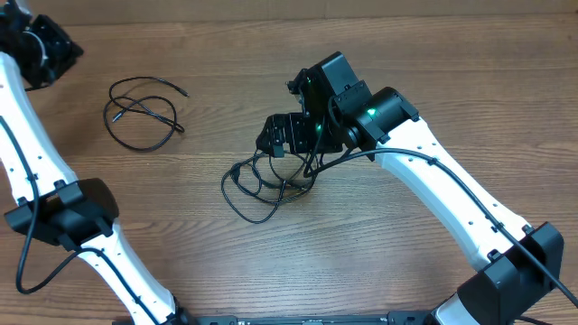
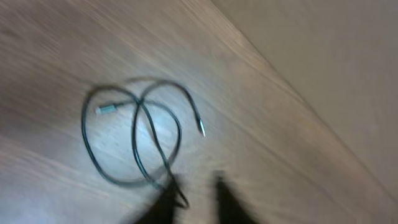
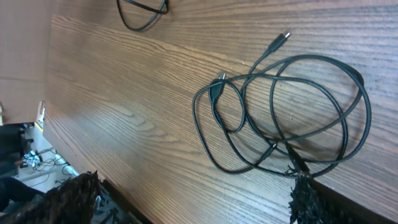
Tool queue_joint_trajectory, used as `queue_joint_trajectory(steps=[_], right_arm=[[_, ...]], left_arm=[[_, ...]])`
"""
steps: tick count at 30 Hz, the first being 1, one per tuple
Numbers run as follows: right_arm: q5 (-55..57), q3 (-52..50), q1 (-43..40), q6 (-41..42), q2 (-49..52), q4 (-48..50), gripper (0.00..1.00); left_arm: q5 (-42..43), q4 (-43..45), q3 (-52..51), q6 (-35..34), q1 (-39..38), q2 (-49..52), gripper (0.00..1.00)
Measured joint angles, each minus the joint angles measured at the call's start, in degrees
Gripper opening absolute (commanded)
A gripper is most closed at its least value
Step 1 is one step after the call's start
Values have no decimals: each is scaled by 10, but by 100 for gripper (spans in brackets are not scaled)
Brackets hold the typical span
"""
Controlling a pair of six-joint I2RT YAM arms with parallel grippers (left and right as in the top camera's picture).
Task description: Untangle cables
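From my console I see the cables in two lots on the wooden table (image 1: pixel 424 45). One is a loose loop (image 1: pixel 142 108) lying flat at the far left, well apart from everything else. My left wrist camera shows it crossing over itself, with a silvery plug (image 2: pixel 106 110) inside the loop on one side and a slim plug tip (image 2: pixel 202 129) pointing out on the other. The second lot is a tangled bundle (image 3: pixel 277 144) near the middle of the table, made of several overlapping black loops. One plug (image 3: pixel 216 87) lies inside the tangle and another (image 3: pixel 281 38) pokes out beyond it. My right gripper (image 1: pixel 287 135) hangs directly over the far edge of this bundle with its jaws spread wide and nothing between them. In the right wrist view one finger (image 3: pixel 303 198) sits just beside the spot where the cords bunch together, and the other finger is far off to the side over bare wood. My left gripper (image 1: pixel 38 47) is up in the far left corner, clear of the loose loop. Its wrist picture is badly smeared, so its fingers (image 2: pixel 163 205) are only two dark streaks, but they appear drawn in close, and I read the jaws as clenched on nothing. The loop lies ahead of them on the table.
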Motion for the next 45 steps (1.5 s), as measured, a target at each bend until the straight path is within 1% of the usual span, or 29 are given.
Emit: queue_joint_trajectory(steps=[4,10,15,20,27,40,45], right_arm=[[0,0,0,0,0,2,100],[0,0,0,0,0,2,100],[0,0,0,0,0,-3,100],[0,0,0,0,0,-7,100],[1,0,0,0,0,-1,100],[0,0,0,0,23,-1,100],[-1,0,0,0,30,0,100]], left_arm=[[-63,-10,-27,-2,-51,0,4],[-204,-1,-95,-50,-135,0,4],[-258,51,-155,-68,-145,0,4],[-279,78,-223,-76,-132,0,4],[-288,94,-287,-76,-110,0,4],[-306,98,-306,-76,-85,1,4],[-313,120,-339,-76,-82,1,4]])
